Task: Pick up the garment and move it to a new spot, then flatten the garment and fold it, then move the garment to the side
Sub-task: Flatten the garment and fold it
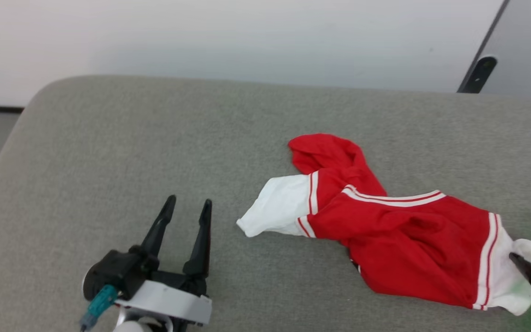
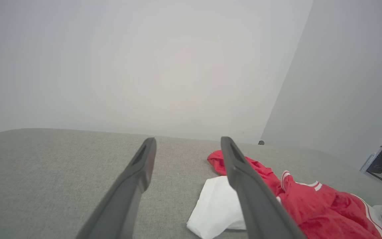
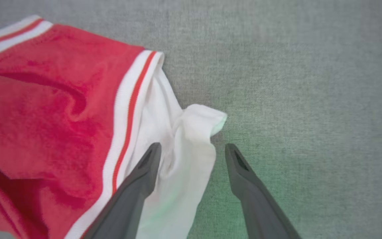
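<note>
1. The garment (image 1: 399,240) lies crumpled on the grey padded surface (image 1: 109,147), right of centre in our head view, with one white sleeve (image 1: 279,207) pointing to our left.
2. Our right gripper (image 3: 192,146) holds its fingers spread apart over the far sleeve (image 3: 184,139), whose edge lies loose between them.
3. Our left gripper (image 1: 189,200) stands wide open too, near the white sleeve but apart from it.

garment (image 1: 399,240): crumpled on grey surface (image 1: 109,138) | left claw (image 1: 189,201): spread
</note>
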Tool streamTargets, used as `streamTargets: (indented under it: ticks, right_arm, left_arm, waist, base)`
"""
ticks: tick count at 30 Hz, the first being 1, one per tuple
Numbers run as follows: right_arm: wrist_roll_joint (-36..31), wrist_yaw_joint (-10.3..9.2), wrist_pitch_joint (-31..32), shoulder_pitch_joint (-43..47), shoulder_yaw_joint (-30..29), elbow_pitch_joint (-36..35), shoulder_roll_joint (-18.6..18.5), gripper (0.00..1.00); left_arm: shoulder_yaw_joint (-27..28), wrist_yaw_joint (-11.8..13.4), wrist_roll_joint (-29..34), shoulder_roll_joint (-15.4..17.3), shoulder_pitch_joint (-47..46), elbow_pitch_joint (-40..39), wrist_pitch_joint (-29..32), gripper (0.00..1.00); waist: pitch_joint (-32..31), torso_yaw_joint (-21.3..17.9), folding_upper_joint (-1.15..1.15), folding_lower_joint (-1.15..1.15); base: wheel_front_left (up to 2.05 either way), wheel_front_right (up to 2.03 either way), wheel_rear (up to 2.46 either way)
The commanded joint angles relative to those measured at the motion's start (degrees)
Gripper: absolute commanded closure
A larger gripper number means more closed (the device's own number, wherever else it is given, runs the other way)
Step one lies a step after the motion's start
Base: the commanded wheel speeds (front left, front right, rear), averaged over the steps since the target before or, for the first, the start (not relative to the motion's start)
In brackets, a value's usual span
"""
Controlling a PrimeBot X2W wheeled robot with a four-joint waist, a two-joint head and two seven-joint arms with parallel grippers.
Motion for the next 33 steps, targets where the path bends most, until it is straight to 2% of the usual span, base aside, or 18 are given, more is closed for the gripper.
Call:
streamTargets:
  ticks: [1, 7, 12, 16, 22, 30, 33]
  right_arm:
    - [0.0, -0.08, -1.1, 1.3, -0.2, -1.4, -0.5, 0.0]
    - [-2.1, -0.08, -7.8, 6.4, 0.5, -11.0, -1.6, 0.0]
    - [-6.9, -0.07, -21.8, 12.0, 0.9, -20.4, -1.9, 0.0]
    - [-10.1, -0.07, -31.5, 15.6, 0.5, -24.2, 0.1, 0.0]
    - [-16.1, -0.07, -42.3, 20.1, 1.2, -27.5, 4.9, 0.0]
    - [-23.6, -0.07, -45.5, 24.1, -2.3, -32.0, 12.1, 0.0]
    - [-24.8, -0.07, -45.5, 24.8, -2.2, -33.3, 13.4, 0.0]
  left_arm:
    - [0.4, -0.1, -0.2, 0.2, 0.9, -0.3, 0.0, 0.0]
    - [2.3, -0.1, -0.8, 0.9, 4.0, -1.2, 0.0, 0.0]
    - [3.5, -0.1, -0.7, 0.8, 6.1, -2.6, 0.0, 0.0]
    - [5.0, -0.1, -0.5, 0.5, 7.4, -3.6, 0.0, 0.0]
    - [7.3, -0.1, 0.3, -0.2, 9.5, -5.1, 0.0, 0.0]
    - [8.6, -0.1, 1.0, -1.0, 11.6, -4.9, 0.0, 0.0]
    - [8.6, -0.1, 0.8, -1.2, 11.5, -4.7, 0.0, 0.0]
  waist:
    - [-1.9, -1.7, 0.0, 0.0]
    - [-4.7, -4.6, 0.0, 0.0]
    - [-5.6, -6.6, 0.0, 0.0]
    - [-5.9, -8.5, 0.0, 0.0]
    - [-6.1, -11.6, 0.0, 0.0]
    - [-6.0, -13.9, 0.0, 0.0]
    - [-5.9, -14.0, 0.0, 0.0]
  base:
    - [0.0, 0.0, 0.0]
    - [0.0, 0.0, 0.0]
    - [0.0, 0.0, 0.0]
    - [0.0, 0.0, 0.0]
    - [0.0, 0.0, 0.0]
    - [0.0, 0.0, 0.0]
    - [0.0, 0.0, 0.0]
